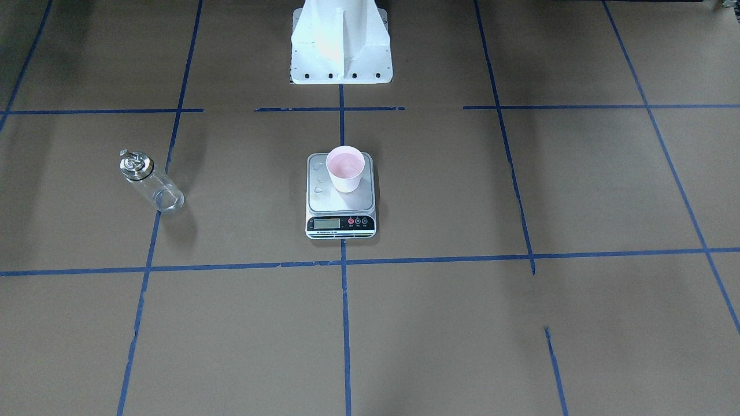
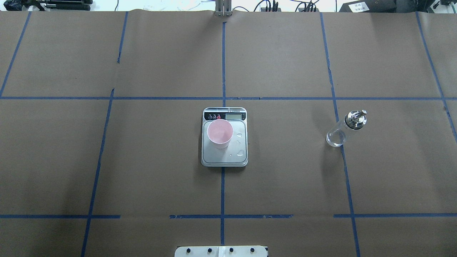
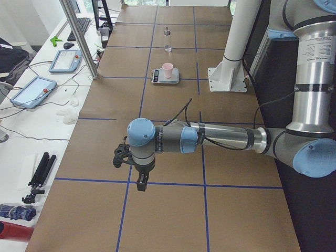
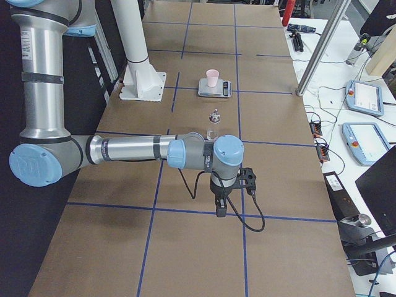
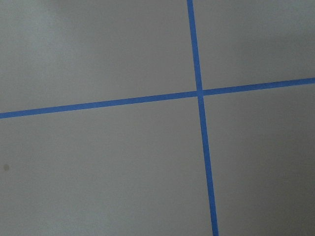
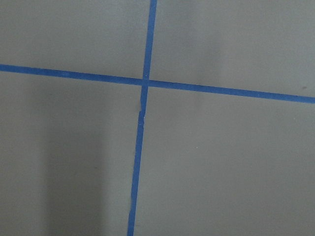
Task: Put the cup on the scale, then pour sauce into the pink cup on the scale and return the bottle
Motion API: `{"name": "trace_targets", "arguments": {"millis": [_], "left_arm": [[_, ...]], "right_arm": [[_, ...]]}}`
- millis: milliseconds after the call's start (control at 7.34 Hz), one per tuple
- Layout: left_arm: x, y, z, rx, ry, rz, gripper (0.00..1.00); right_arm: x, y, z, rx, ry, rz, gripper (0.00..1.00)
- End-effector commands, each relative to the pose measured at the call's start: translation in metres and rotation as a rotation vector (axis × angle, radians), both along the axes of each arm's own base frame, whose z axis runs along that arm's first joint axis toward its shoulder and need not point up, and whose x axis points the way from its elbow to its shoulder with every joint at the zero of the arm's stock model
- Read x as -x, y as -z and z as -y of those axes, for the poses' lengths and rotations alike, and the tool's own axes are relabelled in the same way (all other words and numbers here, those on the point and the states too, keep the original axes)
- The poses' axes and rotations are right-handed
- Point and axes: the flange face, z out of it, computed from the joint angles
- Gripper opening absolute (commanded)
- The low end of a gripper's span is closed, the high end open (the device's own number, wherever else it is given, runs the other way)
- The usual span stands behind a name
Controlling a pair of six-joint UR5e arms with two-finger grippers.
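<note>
The pale pink cup (image 1: 345, 169) stands upright on the silver-grey scale (image 1: 324, 199), toward its back; it also shows in the overhead view (image 2: 220, 132) on the scale (image 2: 240, 157). A few clear droplets lie on the platform. The clear glass bottle (image 1: 151, 184) with its silver pourer cap stands upright on the table on my right side (image 2: 344, 129), apart from the scale. My left gripper (image 3: 140, 184) hangs over the table far from both, near its left end. My right gripper (image 4: 221, 207) hangs near the right end. I cannot tell whether either is open.
The white robot pedestal (image 1: 341, 40) stands behind the scale. Blue tape lines (image 2: 223, 71) divide the brown paper table cover into squares. Tablets, tools and cables lie on side benches (image 3: 31, 92) beyond the table's far edge.
</note>
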Motion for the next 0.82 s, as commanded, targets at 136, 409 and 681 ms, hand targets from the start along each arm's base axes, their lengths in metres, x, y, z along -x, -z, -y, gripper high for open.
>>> {"name": "trace_targets", "arguments": {"millis": [136, 409, 681], "left_arm": [[-0.0001, -0.0011, -0.0016, -0.01, -0.001, 0.002, 1.0], [-0.0002, -0.0022, -0.002, -0.004, 0.0, 0.0, 1.0], [-0.0001, -0.0046, -0.0033, 0.008, 0.001, 0.002, 1.0]], "right_arm": [[0.0016, -0.0033, -0.0032, 0.002, 0.008, 0.001, 1.0], [0.0014, -0.0093, -0.0057, 0.014, 0.008, -0.001, 1.0], [0.0015, -0.012, -0.0093, 0.02, 0.008, 0.0, 1.0]]}}
